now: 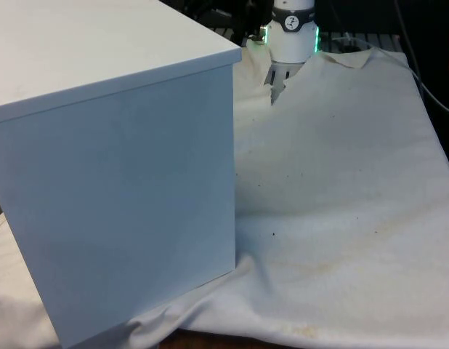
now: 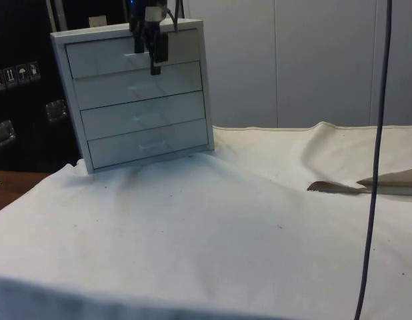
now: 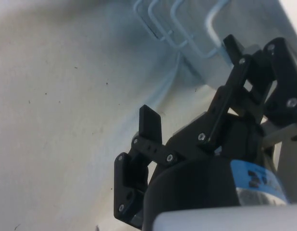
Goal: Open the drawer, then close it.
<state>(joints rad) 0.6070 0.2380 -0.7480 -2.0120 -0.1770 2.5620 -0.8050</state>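
partly hidden gripper (image 2: 153,50) before drawers (image 2: 136,90)

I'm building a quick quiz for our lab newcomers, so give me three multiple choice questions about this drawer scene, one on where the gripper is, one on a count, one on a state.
1. Where is the gripper in the side view?
A. in front of the top drawer
B. down on the cloth
C. at the bottom drawer

2. How many drawers does the chest of drawers have?
A. two
B. four
C. six

3. What state are the drawers in?
A. all shut
B. top one pulled out
C. bottom one removed

Answers: 1 A, the black fingers hang before the top drawer. 2 B, four fronts stack up. 3 A, all fronts sit flush with the frame.
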